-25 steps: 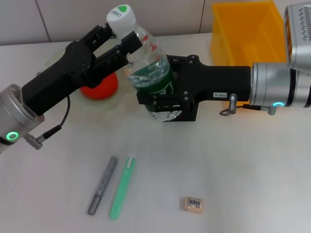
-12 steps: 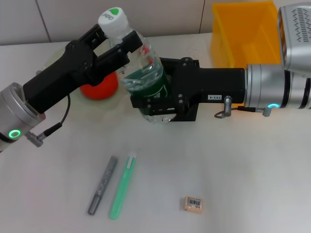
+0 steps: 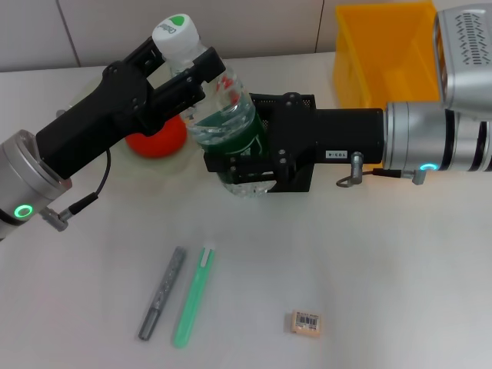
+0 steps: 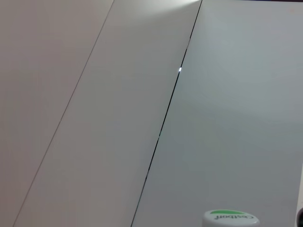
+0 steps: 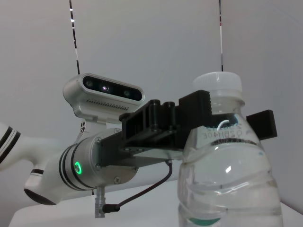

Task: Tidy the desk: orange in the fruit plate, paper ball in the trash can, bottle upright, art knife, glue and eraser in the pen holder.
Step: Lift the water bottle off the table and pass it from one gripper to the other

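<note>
The clear bottle (image 3: pixel 225 115) with a green label is held off the table, nearly upright, white cap (image 4: pixel 230 218) at the top. My left gripper (image 3: pixel 184 63) is shut on its neck just under the cap. My right gripper (image 3: pixel 242 165) is shut on its lower body. From the right wrist, the bottle (image 5: pixel 227 179) fills the foreground with the left gripper (image 5: pixel 222 118) clamped across it. The orange (image 3: pixel 157 138) lies in the fruit plate (image 3: pixel 83 96). The black pen holder (image 3: pixel 298 101) stands behind my right gripper. The eraser (image 3: pixel 306 322) lies near the front. The paper ball is out of view.
The yellow trash can (image 3: pixel 388 50) stands at the back right. A grey pen-shaped stick (image 3: pixel 162 293) and a green one (image 3: pixel 193 296) lie side by side near the front left; I cannot tell which is the art knife and which the glue.
Both grippers have carried the bottle only very slightly to the left, and its tilt is about the same. The things on the table have not moved.
</note>
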Controlling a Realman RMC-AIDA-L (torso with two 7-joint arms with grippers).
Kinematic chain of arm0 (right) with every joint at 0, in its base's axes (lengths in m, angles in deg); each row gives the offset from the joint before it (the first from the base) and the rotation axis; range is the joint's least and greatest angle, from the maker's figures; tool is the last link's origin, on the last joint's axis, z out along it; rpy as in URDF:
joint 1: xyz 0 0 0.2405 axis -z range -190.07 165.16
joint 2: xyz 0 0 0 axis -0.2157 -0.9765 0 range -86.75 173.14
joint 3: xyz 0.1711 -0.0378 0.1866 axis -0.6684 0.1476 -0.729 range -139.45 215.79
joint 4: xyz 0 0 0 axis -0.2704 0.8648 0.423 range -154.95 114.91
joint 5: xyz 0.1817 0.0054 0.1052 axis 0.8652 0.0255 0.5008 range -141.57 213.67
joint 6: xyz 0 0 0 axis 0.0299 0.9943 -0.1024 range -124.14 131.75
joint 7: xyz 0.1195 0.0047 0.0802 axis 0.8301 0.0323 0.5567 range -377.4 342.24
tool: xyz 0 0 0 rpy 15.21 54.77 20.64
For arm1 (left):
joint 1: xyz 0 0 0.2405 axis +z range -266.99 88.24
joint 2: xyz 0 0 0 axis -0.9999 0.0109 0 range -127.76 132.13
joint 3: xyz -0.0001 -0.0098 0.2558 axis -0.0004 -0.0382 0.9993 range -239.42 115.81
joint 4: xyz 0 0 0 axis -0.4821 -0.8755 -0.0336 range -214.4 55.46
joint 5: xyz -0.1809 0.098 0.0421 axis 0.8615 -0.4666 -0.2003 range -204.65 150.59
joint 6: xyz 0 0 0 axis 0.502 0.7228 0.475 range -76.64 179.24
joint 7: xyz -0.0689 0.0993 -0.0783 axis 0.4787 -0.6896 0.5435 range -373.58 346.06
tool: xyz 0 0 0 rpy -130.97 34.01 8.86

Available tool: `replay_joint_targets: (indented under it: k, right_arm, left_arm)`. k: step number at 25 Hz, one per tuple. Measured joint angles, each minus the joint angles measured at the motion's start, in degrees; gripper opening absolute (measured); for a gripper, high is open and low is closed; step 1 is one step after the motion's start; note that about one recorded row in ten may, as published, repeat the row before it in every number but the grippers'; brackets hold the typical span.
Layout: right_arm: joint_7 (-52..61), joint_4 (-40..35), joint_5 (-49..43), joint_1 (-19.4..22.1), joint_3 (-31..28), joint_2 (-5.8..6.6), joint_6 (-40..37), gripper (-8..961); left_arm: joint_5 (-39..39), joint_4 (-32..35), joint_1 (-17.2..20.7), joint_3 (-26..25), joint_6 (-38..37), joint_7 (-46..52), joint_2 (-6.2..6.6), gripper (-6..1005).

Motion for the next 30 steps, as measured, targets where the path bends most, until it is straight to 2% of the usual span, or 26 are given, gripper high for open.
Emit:
replay_joint_targets:
  k: [10, 12, 30]
  right_arm:
    - [0.58, 0.00, 0.00, -0.19, -0.01, 0.00, 0.01, 763]
    - [0.66, 0.05, -0.02, -0.21, -0.01, 0.00, 0.00, 763]
    - [0.95, 1.24, -0.25, -0.67, 0.63, 0.00, -0.03, 762]
  left_arm:
    - [0.01, 0.16, -0.11, 0.01, 0.06, 0.00, 0.00, 777]
    - [0.01, 0.30, -0.11, 0.01, 0.11, 0.00, 0.00, 585]
    - [-0.01, 0.26, -0.62, 0.01, 0.42, 0.04, 0.00, 501]
